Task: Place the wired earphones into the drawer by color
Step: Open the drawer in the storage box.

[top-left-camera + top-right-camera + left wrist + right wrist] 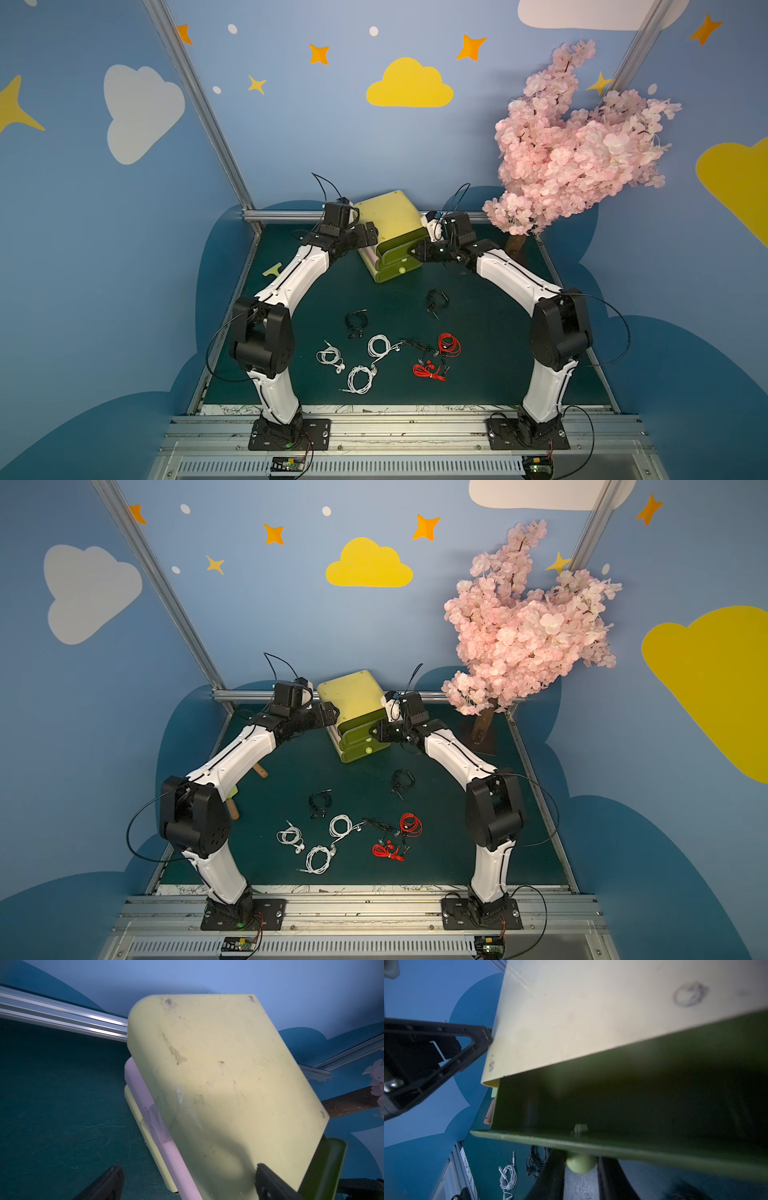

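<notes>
The left gripper (368, 235) hung with its fingers spread wide, holding nothing, at the left edge of the yellow-green drawer unit (386, 212) at the far middle. The right gripper (581, 1169) pinched the round knob (581, 1164) of the top drawer (397, 249), which stood partly out. The wired earphones (379, 345) lay on the green mat (498, 353), nearer, between the arms.
</notes>
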